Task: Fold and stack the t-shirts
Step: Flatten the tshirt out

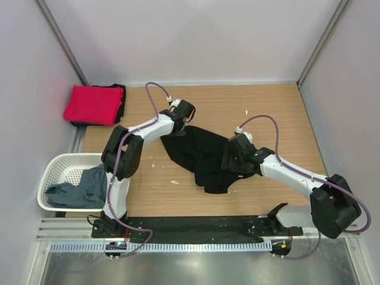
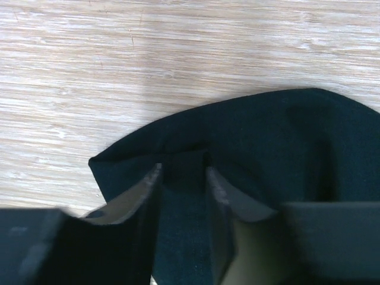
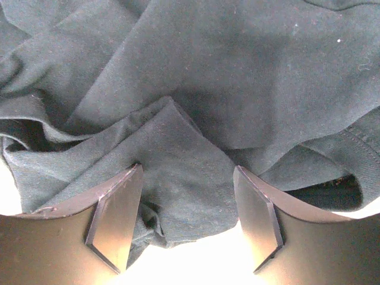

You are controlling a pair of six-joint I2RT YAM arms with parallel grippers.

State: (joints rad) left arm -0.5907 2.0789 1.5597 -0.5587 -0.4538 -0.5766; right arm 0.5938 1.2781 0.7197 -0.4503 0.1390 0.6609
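Centrally, black t-shirt (image 1: pixel 202 160), left jaws closing on its edge, right jaws parted

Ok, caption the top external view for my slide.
Left tool and right tool on the crumpled black t-shirt mid-table; folded red t-shirt at the far-left corner, grey-blue t-shirt in the white basket.

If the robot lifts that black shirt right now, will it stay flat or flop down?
Probably flop: the black shirt lies crumpled in soft folds on the table. Likely light, being thin cloth that bunches between the right gripper's open jaws.
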